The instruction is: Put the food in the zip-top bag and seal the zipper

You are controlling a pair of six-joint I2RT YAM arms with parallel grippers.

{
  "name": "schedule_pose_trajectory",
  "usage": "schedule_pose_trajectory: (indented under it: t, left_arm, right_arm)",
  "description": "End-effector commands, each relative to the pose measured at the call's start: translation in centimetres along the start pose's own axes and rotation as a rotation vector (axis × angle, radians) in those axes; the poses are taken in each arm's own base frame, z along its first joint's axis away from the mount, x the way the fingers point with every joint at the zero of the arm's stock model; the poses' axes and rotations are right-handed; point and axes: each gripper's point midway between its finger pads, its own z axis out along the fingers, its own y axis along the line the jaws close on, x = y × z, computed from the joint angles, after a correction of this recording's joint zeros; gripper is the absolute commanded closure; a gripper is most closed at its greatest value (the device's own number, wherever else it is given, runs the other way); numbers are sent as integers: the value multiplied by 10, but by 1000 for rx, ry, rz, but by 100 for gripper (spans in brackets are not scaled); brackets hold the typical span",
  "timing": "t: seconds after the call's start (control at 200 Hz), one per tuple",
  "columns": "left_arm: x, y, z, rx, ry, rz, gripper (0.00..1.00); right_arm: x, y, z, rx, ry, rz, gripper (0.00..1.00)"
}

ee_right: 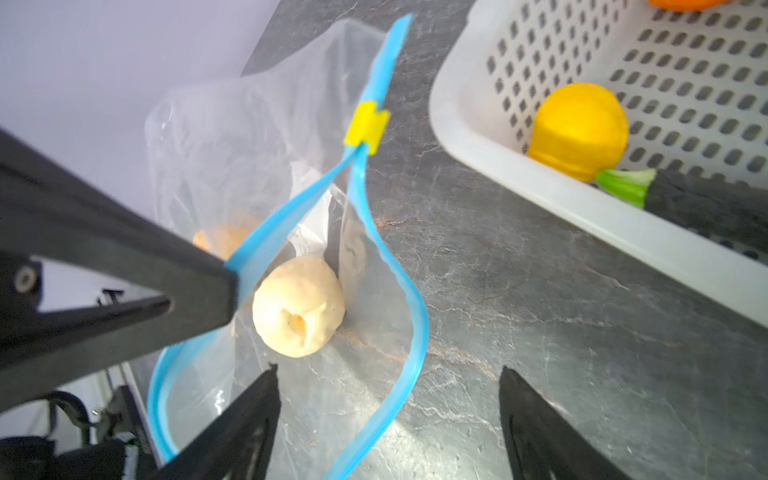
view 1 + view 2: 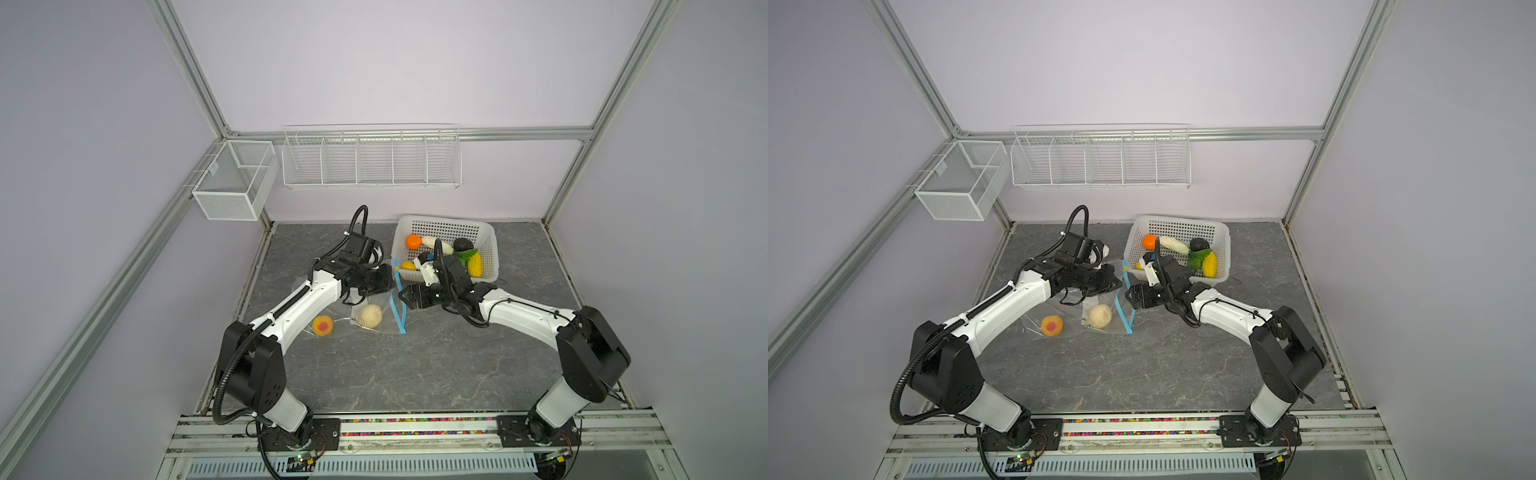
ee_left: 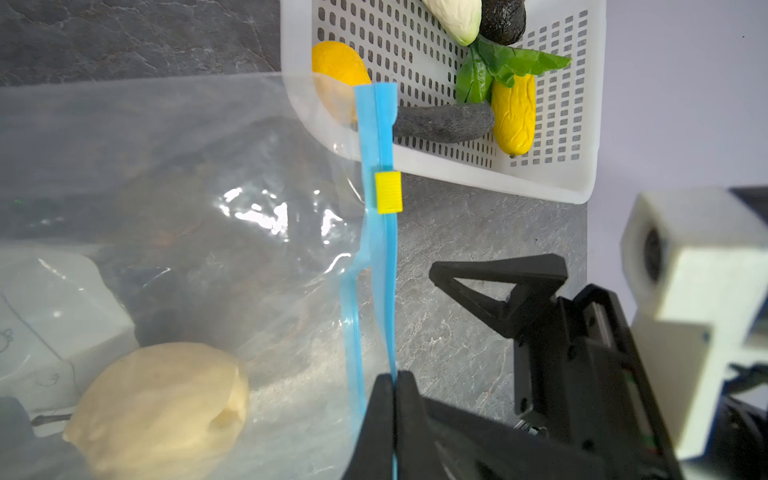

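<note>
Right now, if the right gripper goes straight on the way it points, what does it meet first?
Probably the zipper, whose lower lip curves across just ahead of the open right gripper at the mouth of the zip-top bag; behind it sits the cream-white food piece inside. Depth is unclear.

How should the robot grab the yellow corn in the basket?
Probably across its narrow middle, coming straight down from above. The yellow corn lies flat and long on the floor of the white basket, whose walls block a sideways approach.
</note>
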Motion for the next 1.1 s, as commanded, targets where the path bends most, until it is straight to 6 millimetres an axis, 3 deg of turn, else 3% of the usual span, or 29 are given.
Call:
schedule_pose_trajectory:
  t: [0.0,0.13,0.3,0.505,0.905,1.095]
  left_arm:
    - [-9,-7,-10,21,-42,18,100]
    - [-9,-10,-13,29,-42,19,100]
    - [-10,-14,-22,31,-51,25,100]
    - [-13,-17,-38,62,-66,14,100]
    - [-17,-11,-52,67,-88,-4,100]
    - [-19,-11,-64,72,-111,1,100]
  right_arm:
    - [15,-3,-1,4,75,164,18]
    - [23,-10,13,-36,74,188,21]
    - [19,-3,31,-129,51,185,28]
    - [18,-14,47,-148,45,181,36]
    - [-6,36,37,-425,-15,135,72]
    - [-20,49,35,-467,-41,126,80]
